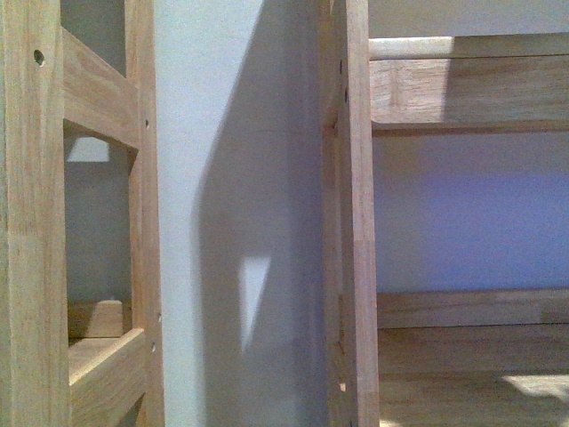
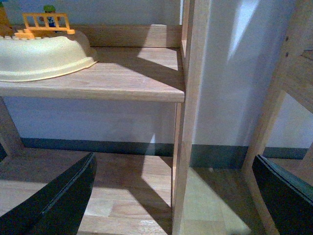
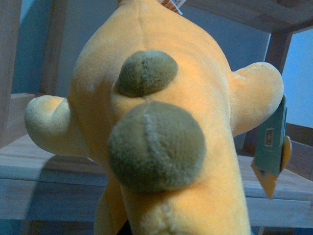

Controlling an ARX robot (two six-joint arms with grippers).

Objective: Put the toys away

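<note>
Across the middle of the right wrist view you see the orange-yellow plush animal (image 3: 195,161) filling most of the frame, so close that two rounded olive-brown nubs (image 3: 155,146) sit at centre, one above the other, with a stubby limb (image 3: 46,117) at the left edge and another at the upper right. A teal tag (image 3: 271,139) hangs at the right edge, beside that upper-right limb. Behind the plush you can make out a wooden shelf board (image 3: 29,166) running across the lower part of the frame. The right gripper itself does not show here, so you cannot tell whether it is spread or pinching the toy. In the left wrist view, the dark fingers (image 2: 54,200) of the left gripper (image 2: 171,205) sit in the lower left and lower right corners, spread wide with nothing between them. At the upper left of that frame a cream plastic playset (image 2: 44,58) with a small orange fence (image 2: 46,23) rests on a wooden shelf (image 2: 127,78). In the front view you see only wooden shelf uprights (image 1: 351,222) against a pale wall (image 1: 222,178), with neither arm in the frame.
</note>
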